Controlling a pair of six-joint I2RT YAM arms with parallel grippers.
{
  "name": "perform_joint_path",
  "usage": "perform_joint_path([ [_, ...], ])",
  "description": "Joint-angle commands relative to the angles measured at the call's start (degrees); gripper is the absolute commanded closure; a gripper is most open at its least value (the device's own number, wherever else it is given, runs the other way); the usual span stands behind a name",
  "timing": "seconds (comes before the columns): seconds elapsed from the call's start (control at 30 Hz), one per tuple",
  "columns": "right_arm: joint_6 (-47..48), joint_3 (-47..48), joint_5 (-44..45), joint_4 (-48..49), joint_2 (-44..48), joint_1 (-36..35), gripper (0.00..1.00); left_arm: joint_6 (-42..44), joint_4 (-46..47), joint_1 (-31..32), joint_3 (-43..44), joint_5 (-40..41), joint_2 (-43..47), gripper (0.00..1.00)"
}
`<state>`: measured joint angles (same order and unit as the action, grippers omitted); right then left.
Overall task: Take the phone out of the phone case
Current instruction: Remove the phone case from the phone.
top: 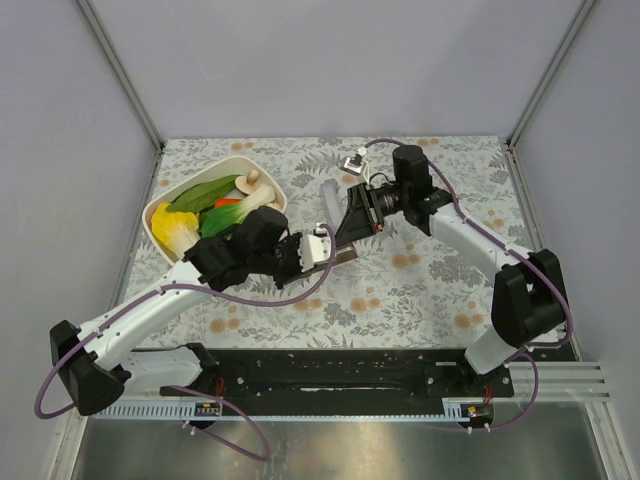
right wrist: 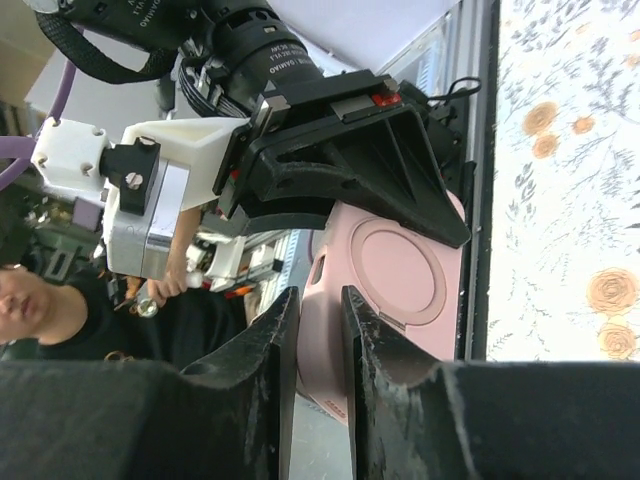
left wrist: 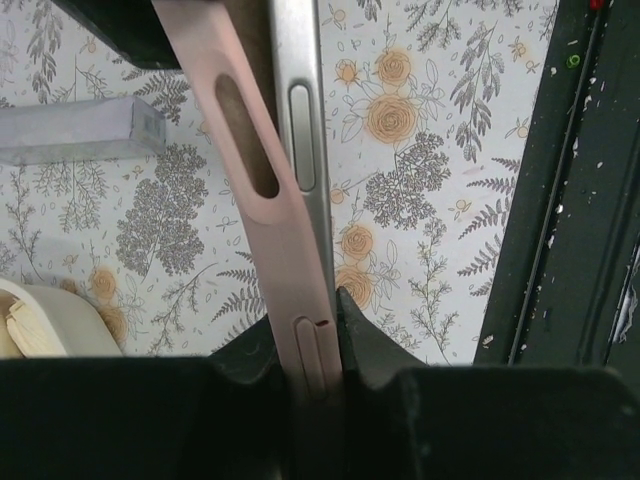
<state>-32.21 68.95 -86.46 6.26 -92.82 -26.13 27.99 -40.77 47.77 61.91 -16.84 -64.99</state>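
Note:
The phone (left wrist: pixel 297 100), silver-edged, is held off the table between both grippers, in a pink phone case (left wrist: pixel 262 250). In the left wrist view the case's far end has peeled away from the phone's edge. My left gripper (left wrist: pixel 305 310) is shut across the near end, on case and phone together. In the top view it (top: pixel 325 243) meets my right gripper (top: pixel 352 215) over the table's middle. In the right wrist view the case's pink back (right wrist: pixel 400 270) with its round ring faces the camera, and my right gripper (right wrist: pixel 318 300) is shut on the case's edge.
A cream bowl (top: pixel 160 215) of vegetables and mushrooms stands at the back left, close to the left arm. A clear plastic piece (top: pixel 328 195) lies behind the grippers. A black rail (top: pixel 330 370) runs along the near edge.

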Motion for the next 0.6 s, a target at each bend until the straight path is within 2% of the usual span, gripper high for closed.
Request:
perform_joint_path([
  [0.0,15.2,5.2,13.4,-15.5,4.1,1.5,0.68,4.1,10.4,0.5,2.0,-12.8,1.4,1.0],
  [0.03,15.2,5.5,13.8,-16.0,4.8,1.8,0.47,4.1,10.5,0.2,1.6,-13.2,1.4,1.0],
  [0.07,15.5,5.8,13.9,-16.5,5.6,2.0,0.42,4.0,10.7,-0.1,1.5,-13.7,1.4,1.0],
  [0.2,16.4,7.6,15.0,-18.6,8.0,2.8,0.33,3.7,10.6,-1.4,0.9,-15.7,1.2,1.0],
  [0.37,18.6,9.4,15.7,-22.2,10.6,4.1,0.3,1.4,11.9,-4.5,-0.3,-19.5,1.1,1.0],
  [0.47,21.6,10.2,16.4,-25.1,12.6,5.1,0.29,-1.4,14.0,-7.9,-0.9,-23.6,1.2,1.0],
  [0.57,29.0,11.4,19.1,-31.6,14.9,5.7,0.28,-4.9,16.2,-11.6,-1.4,-27.4,1.4,1.0],
])
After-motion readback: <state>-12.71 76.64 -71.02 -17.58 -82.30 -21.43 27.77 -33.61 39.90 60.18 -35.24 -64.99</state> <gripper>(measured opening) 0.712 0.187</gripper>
